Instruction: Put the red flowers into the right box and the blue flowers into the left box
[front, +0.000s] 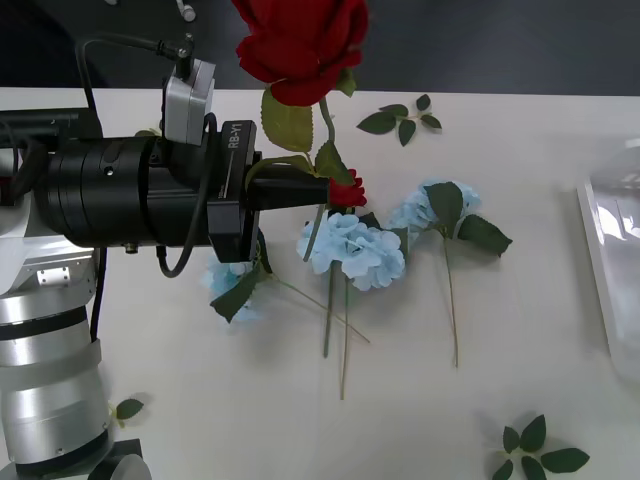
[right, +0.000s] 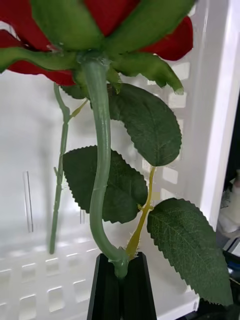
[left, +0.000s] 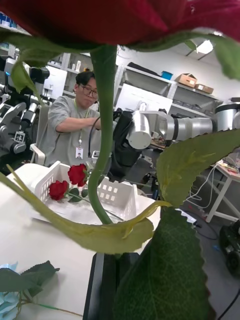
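My left gripper (front: 318, 192) is shut on the stem of a red flower (front: 300, 40) and holds it upright above the table; its fingers (left: 117, 280) pinch the stem partway up. A second red bloom (front: 347, 190) lies just beyond the fingertips. Three blue flowers (front: 352, 250) (front: 440, 205) (front: 225, 280) lie on the table. My right gripper (right: 120, 277) is shut on another red flower (right: 100, 150) over the white right box (right: 215, 125) (front: 600, 250). One red flower (left: 58, 190) lies inside that box. The left box is out of view.
Loose green leaf sprigs lie at the table's far middle (front: 405, 118) and near right corner (front: 535, 450). The left arm's black body (front: 130, 190) hangs over the table's left side. The right arm (left: 165, 127) reaches in beside the box.
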